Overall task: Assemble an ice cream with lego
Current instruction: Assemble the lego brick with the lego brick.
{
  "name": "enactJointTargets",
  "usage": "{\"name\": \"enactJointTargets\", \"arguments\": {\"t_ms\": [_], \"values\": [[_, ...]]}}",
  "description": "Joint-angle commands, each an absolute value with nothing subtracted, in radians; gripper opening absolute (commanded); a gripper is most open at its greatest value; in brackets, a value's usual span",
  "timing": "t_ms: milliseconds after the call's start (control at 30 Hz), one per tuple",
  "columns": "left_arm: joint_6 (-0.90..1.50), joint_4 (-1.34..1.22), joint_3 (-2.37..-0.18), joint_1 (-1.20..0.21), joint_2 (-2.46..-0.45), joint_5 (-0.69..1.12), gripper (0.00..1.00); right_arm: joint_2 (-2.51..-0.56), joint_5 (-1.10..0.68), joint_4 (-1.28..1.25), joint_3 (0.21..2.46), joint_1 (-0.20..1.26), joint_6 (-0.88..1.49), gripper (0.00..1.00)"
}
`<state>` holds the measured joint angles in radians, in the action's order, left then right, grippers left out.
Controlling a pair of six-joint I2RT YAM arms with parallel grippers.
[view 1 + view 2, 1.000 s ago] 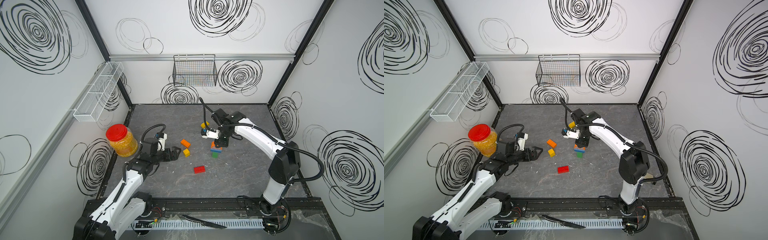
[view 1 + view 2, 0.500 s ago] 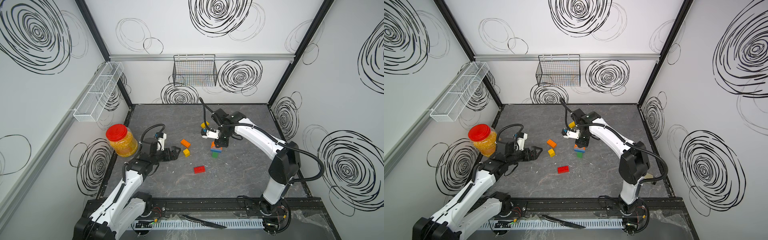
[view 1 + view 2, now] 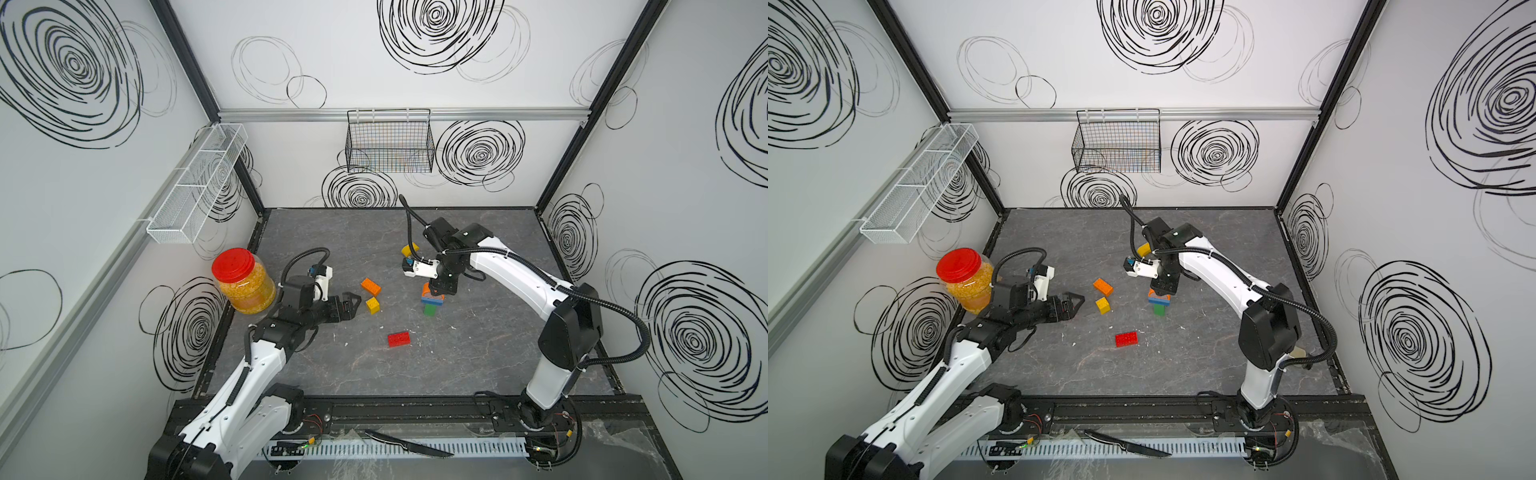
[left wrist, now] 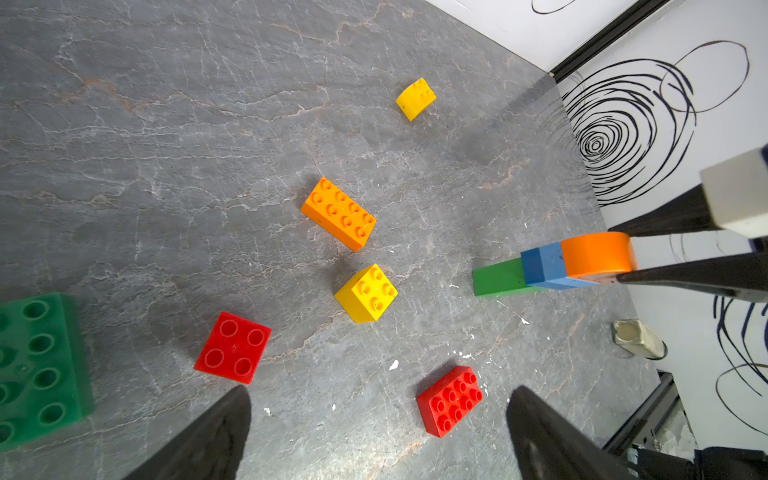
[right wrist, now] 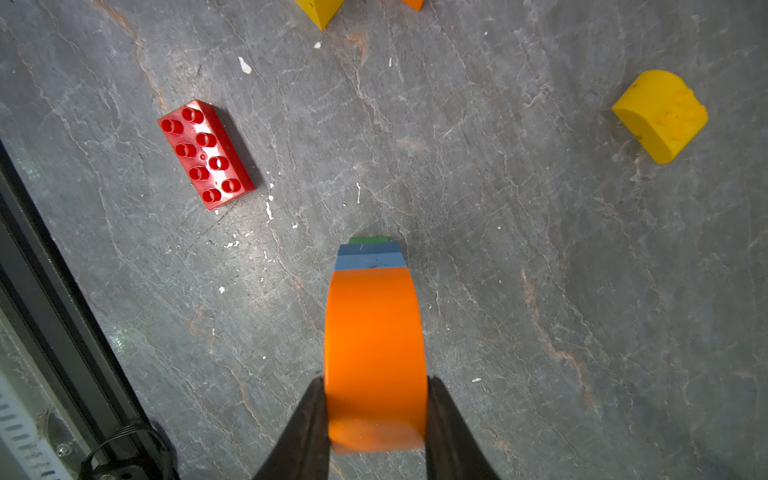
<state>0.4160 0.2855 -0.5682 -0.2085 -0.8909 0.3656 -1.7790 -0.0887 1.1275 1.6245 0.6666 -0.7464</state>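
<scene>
The lego stack (image 3: 432, 300) stood on the table (image 3: 478, 361): green, blue, then a rounded orange brick (image 5: 374, 332). We saw the right gripper (image 5: 376, 386) closed tight on that orange brick; the left gripper (image 4: 378, 390) gaped wide, empty, near a loose yellow brick (image 4: 365, 293).

Red-lidded jar (image 3: 247, 290) of yellow grains, black wire basket (image 3: 390, 143), white mesh rack (image 3: 196, 186), knife (image 3: 409, 444) at front

I counted two red bricks (image 4: 232, 347) (image 4: 449, 401), two orange bricks (image 4: 338, 214) (image 4: 596, 255), two yellow bricks (image 4: 366, 293) (image 4: 415, 99), two green bricks (image 4: 41, 370) (image 4: 496, 282), one blue brick (image 4: 542, 266); also one jar (image 3: 245, 282), one knife (image 3: 409, 444), two wire baskets (image 3: 388, 141) (image 3: 195, 187).
</scene>
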Motion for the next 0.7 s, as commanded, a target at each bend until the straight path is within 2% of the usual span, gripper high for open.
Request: {"name": "enactJointTargets", "arguments": {"t_ms": [0,667], "values": [[0.419,0.252,-0.564,-0.2,-0.877,0.367,0.99,-1.78,-0.105,1.147,1.592,0.683,-0.756,0.35],[0.421,0.252,-0.561,-0.199,-0.875,0.368,0.99,-1.726,-0.069,1.097,1.562,0.683,-0.744,0.6]]}}
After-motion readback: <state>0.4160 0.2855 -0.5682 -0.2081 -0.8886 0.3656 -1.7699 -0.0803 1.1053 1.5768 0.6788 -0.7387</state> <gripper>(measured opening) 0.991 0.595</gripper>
